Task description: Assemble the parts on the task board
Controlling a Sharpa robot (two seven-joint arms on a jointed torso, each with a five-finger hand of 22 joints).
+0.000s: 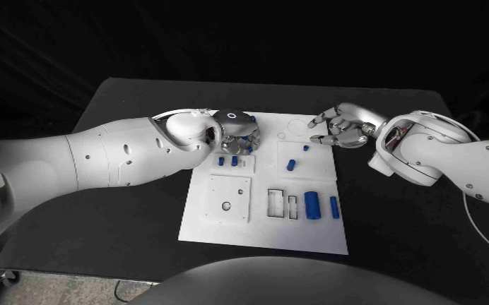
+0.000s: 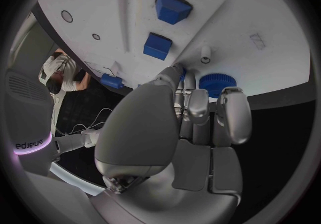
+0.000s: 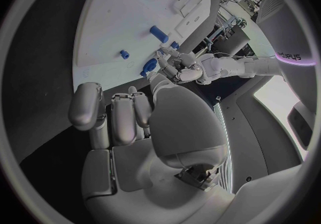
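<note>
The white task board [image 1: 263, 231] lies in the middle of the black table. My left hand [image 1: 237, 132] hangs over its far left corner. In the left wrist view that hand [image 2: 194, 122] closes its thumb and fingertips round a small blue piece, beside a blue gear [image 2: 217, 84] resting near the board's edge. Two blue blocks [image 1: 228, 159] stand just in front of it, and again at blocks [image 2: 163, 26]. My right hand [image 1: 345, 128] hovers at the board's far right corner, fingers bent and apart, holding nothing. A blue peg [image 1: 290, 164] stands mid-board; a thick blue cylinder [image 1: 313, 206] lies nearer me.
A thin blue bar [image 1: 334, 206] lies beside the thick cylinder, next to dark rectangular slots [image 1: 276, 202]. A square plate with holes [image 1: 230, 198] sits at the board's near left. Bare black table [image 1: 133, 234] surrounds the board on all sides.
</note>
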